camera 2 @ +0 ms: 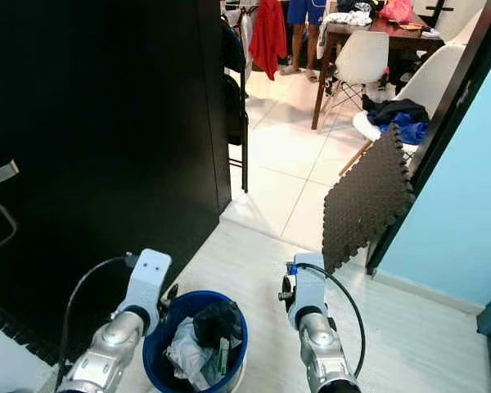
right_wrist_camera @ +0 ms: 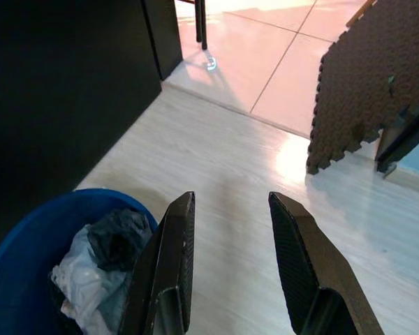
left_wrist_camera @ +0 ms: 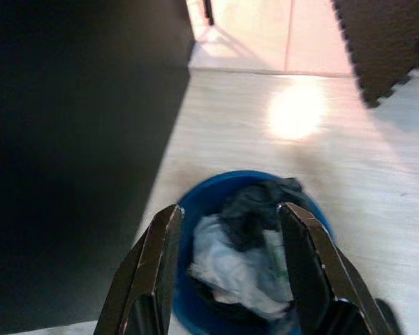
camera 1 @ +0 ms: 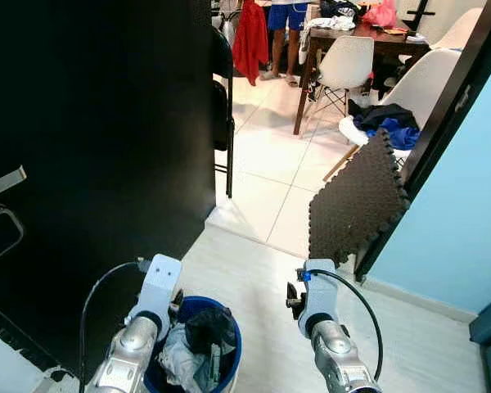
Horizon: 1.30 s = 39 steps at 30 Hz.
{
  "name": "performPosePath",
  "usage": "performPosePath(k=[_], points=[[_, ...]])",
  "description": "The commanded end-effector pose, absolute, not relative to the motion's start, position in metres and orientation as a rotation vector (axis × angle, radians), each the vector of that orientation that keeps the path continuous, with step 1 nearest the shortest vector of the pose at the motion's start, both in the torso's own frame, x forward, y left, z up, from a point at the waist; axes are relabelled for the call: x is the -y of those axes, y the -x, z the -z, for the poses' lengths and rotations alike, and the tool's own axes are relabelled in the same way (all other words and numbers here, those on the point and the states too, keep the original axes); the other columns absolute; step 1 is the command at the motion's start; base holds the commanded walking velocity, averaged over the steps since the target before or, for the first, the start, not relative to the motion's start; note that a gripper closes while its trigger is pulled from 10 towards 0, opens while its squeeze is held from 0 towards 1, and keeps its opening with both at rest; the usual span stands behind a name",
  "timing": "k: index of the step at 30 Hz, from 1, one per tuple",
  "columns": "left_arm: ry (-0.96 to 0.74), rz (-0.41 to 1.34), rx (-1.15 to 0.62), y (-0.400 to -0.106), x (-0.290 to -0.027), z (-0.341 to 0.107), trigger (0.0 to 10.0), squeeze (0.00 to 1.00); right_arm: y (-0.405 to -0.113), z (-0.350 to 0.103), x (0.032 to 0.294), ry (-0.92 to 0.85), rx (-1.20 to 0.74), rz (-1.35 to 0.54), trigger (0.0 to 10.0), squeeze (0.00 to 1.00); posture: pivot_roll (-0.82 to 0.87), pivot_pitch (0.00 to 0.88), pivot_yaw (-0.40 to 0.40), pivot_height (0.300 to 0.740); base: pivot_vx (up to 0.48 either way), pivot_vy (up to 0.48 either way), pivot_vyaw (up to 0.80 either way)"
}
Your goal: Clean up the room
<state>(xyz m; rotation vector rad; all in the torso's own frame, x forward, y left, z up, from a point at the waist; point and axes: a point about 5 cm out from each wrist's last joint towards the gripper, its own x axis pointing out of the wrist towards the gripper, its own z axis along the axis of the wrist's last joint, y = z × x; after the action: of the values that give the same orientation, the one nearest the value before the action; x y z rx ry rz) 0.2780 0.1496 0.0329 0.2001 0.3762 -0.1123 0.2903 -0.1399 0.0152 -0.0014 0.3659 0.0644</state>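
A blue bucket (camera 1: pixel 226 359) holding grey, white and dark rubbish (camera 1: pixel 198 344) stands on the pale wood floor right below me. My left gripper (left_wrist_camera: pixel 229 225) hangs open above the bucket (left_wrist_camera: pixel 195 202), nothing between its fingers (left_wrist_camera: pixel 160 258). My right gripper (right_wrist_camera: pixel 227 213) is open too, over bare floor beside the bucket (right_wrist_camera: pixel 28 237). Both silver arms (camera 1: pixel 151 299) reach down at the bottom of the head views.
A black cabinet (camera 1: pixel 98 147) fills the left. A dark foam mat (camera 1: pixel 356 201) leans at the doorway against the dark door frame (camera 1: pixel 442 123). Beyond, on tiles: white chairs (camera 1: pixel 348 65), a wooden table (camera 1: pixel 376 37) with clothes, blue clothing (camera 1: pixel 393 123) on a chair, a person's legs (camera 1: pixel 282 41).
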Motion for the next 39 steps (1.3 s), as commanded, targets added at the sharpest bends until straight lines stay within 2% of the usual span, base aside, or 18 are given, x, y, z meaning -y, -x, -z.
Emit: performPosePath(k=[1, 13, 22, 39], points=[[-0.199, 0.109, -0.375, -0.276, -0.147, -0.030, 10.0, 0.00, -0.290, -0.013, 0.139, 0.012, -0.402, -0.069, 10.0, 0.00, 0.08, 0.030, -0.052, 0.740, 0.000, 0.000, -0.80], [-0.230, 0.116, -0.358, -0.270, -0.158, -0.030, 10.0, 0.00, -0.292, -0.011, 0.135, 0.037, -0.431, -0.080, 10.0, 0.00, 0.09, 0.019, -0.046, 0.740, 0.000, 0.000, -0.80], [-0.234, 0.091, -0.319, -0.280, -0.166, -0.040, 10.0, 0.00, -0.295, -0.013, 0.124, 0.068, -0.441, -0.143, 10.0, 0.00, 0.09, 0.011, -0.050, 0.740, 0.000, 0.000, -0.80], [-0.221, 0.103, -0.286, -0.297, -0.154, -0.048, 10.0, 0.00, -0.297, -0.017, 0.133, 0.065, -0.440, -0.086, 10.0, 0.00, 0.06, 0.004, -0.024, 0.740, 0.000, 0.000, -0.80]])
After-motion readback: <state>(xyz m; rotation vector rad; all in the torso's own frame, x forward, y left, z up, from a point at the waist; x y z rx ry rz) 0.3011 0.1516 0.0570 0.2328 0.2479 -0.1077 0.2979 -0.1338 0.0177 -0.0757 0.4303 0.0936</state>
